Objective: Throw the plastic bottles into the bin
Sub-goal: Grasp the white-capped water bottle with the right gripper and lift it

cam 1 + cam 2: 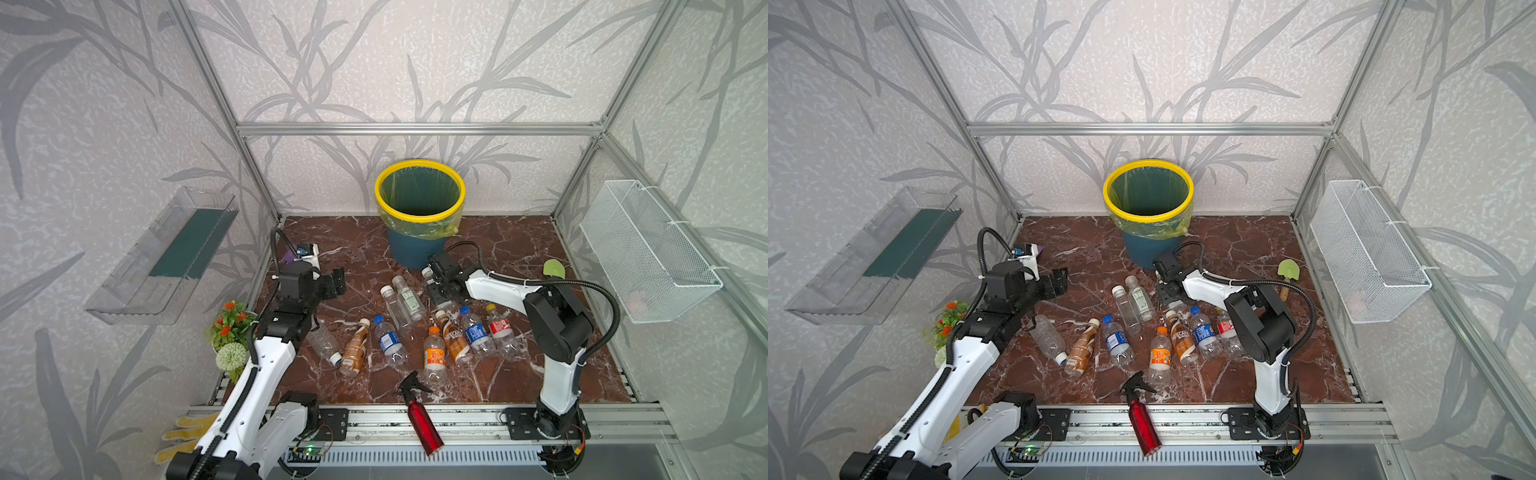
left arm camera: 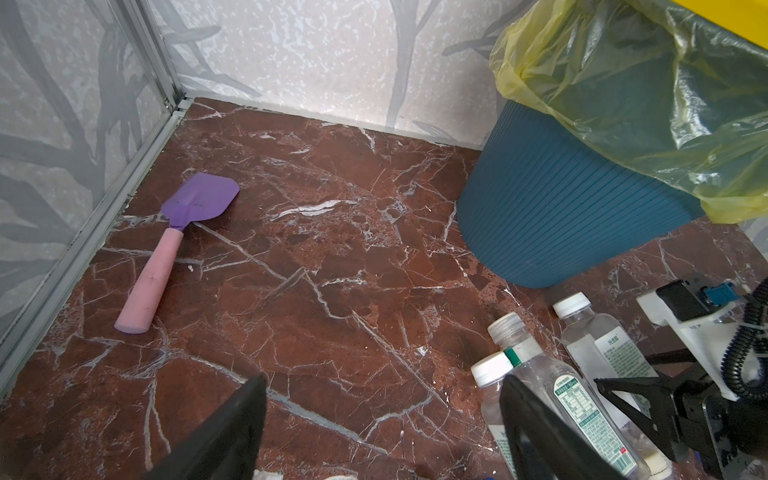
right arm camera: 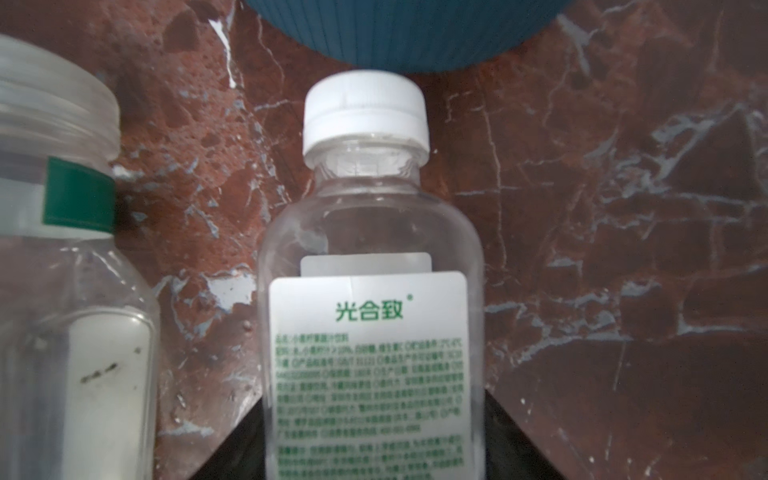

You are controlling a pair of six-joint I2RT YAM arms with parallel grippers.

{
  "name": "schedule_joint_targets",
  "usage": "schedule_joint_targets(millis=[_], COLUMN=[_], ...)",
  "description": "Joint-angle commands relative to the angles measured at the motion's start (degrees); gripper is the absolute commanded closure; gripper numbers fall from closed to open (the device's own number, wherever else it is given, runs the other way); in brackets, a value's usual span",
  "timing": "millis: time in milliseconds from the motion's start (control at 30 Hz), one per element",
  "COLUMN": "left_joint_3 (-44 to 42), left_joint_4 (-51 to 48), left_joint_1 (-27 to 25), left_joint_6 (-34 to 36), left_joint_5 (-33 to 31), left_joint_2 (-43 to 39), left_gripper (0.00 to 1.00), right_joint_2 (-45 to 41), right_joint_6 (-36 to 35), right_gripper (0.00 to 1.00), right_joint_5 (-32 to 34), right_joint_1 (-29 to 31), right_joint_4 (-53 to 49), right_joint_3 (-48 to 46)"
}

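My right end effector (image 1: 439, 293) sits low over a clear white-capped bottle (image 3: 370, 249) that lies flat on the worktop (image 3: 582, 208). Its labelled body runs between my two fingers (image 3: 515, 440), with the cap pointing away from my wrist. The fingers sit close on either side of the bottle, but I cannot tell whether they press on it. The bin (image 3: 407, 33) stands just beyond the cap, and a second clear bottle with a green band (image 3: 70, 249) lies just beside one finger.

The bottle looks empty, so I judge it light, with thin walls that give under a squeeze. It is smooth and round, so it could roll or slip out. The straight labelled middle seems the best hold, not the tapering neck.

My left end effector (image 2: 382, 395) is spread wide with nothing in it, well off to the side.
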Motion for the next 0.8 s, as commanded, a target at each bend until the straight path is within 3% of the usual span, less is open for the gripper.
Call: schedule_joint_targets(millis=[0, 133, 433, 767], left_joint_3=[0.99, 1.95, 1.1, -0.44], left_joint_4=[-0.94, -2.04, -0.64, 1.96], left_joint_1=[0.3, 0.28, 0.27, 0.21], left_joint_6=[-0.53, -0.05, 0.29, 1.27], left_joint_5=[1.07, 2.21, 4.25, 6.74], left_joint_2=[1.16, 2.51, 2.64, 2.19], left_gripper=[0.14, 0.14, 0.15, 0.15], right_joint_2=[-5.63, -11.54, -35.0, -72.09], right_joint_6=[0.29, 0.79, -0.63, -8.72], right_gripper=[0.37, 0.37, 0.37, 0.38], right_joint_5=[1.74, 2.79, 9.05, 12.8], right_joint_1=[-0.62, -1.62, -3.58, -2.87], right_joint_4=[1.71, 5.02, 18.91, 17.9], right_joint_3=[-2.05, -6.29, -22.89, -37.73])
